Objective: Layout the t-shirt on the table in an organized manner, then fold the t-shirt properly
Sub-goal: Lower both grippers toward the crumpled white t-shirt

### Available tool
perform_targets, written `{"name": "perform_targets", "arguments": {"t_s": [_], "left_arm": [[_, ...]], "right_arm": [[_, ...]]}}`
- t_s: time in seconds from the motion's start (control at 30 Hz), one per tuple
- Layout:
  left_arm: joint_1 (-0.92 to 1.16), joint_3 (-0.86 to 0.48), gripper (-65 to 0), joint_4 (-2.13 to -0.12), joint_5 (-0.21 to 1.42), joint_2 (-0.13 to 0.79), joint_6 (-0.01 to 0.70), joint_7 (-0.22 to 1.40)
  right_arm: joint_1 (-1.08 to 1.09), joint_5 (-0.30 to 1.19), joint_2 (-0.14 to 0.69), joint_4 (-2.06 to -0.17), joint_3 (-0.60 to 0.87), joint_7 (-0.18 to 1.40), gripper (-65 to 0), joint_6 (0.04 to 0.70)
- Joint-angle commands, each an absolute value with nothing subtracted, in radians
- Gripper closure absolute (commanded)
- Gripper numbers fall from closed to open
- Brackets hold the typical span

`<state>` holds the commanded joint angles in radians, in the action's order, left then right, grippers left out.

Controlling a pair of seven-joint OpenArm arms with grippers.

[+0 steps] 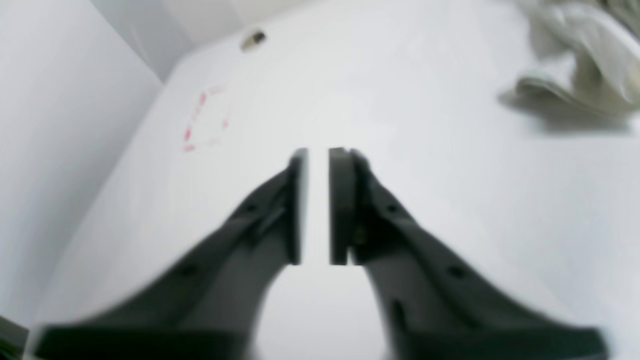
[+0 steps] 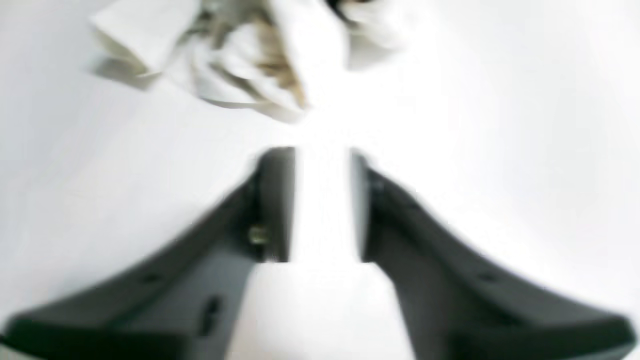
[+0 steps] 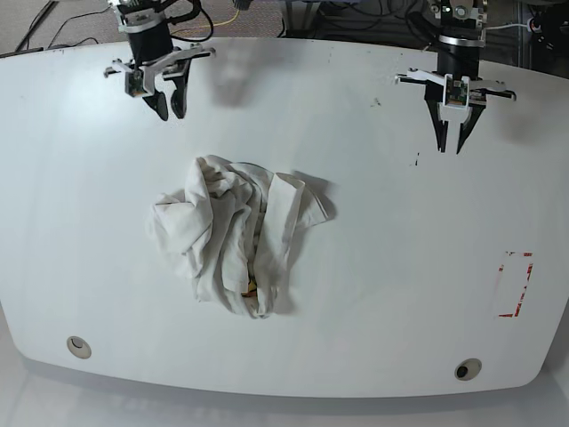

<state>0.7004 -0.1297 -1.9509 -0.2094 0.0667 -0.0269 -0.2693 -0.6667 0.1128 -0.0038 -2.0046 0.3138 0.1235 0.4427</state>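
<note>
The white t-shirt [image 3: 233, 233] lies crumpled in a heap left of the middle of the table [image 3: 391, 240], with a bit of yellow-orange print showing at its near edge. My right gripper [image 3: 171, 107] hovers at the far left, behind the heap, open and holding nothing. In the right wrist view the t-shirt [image 2: 235, 60] lies just ahead of the right gripper [image 2: 322, 150]. My left gripper [image 3: 451, 144] hangs at the far right, well clear of the cloth. In its own view the left gripper [image 1: 318, 152] shows a narrow gap, with the t-shirt [image 1: 585, 65] at the top right.
A red-outlined rectangle mark [image 3: 516, 285] sits near the table's right edge, also seen as the red mark [image 1: 205, 120]. Round grommet holes [image 3: 78, 346] [image 3: 467, 369] lie near the front edge. Cables and floor run behind the far edge.
</note>
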Motion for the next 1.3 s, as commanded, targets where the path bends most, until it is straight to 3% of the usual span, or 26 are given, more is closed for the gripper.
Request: {"name": "perform_targets", "arguments": {"t_s": [0.13,0.3,0.5,0.9,1.3], "left_arm": [[0.668,-0.125,-37.8,-1.951,-0.211,0.065,-0.028,-0.269],[0.602,-0.096,-38.1,-1.951,-0.211,0.068,-0.028,-0.209],[0.49,-0.059,-38.2,-1.949,-0.211,0.073,-0.028,-0.087],[0.346,0.03,-38.2,-1.948,-0.213,0.073,-0.027,-0.005],[0.321,0.084,-38.2,-1.948,-0.214,0.073,-0.027,0.062]], "right_arm": [[-0.595,0.11,-0.002,-2.005,0.314,0.159,-23.0,0.463],[-0.478,0.107,0.005,-2.003,0.314,0.288,-23.5,0.464],[-0.331,0.105,0.065,-2.0,0.315,0.456,-28.9,0.464],[-0.171,0.105,0.107,-2.0,0.317,0.59,-29.6,0.458],[-0.151,0.114,0.101,-2.006,0.271,0.657,-29.3,0.464]]}}
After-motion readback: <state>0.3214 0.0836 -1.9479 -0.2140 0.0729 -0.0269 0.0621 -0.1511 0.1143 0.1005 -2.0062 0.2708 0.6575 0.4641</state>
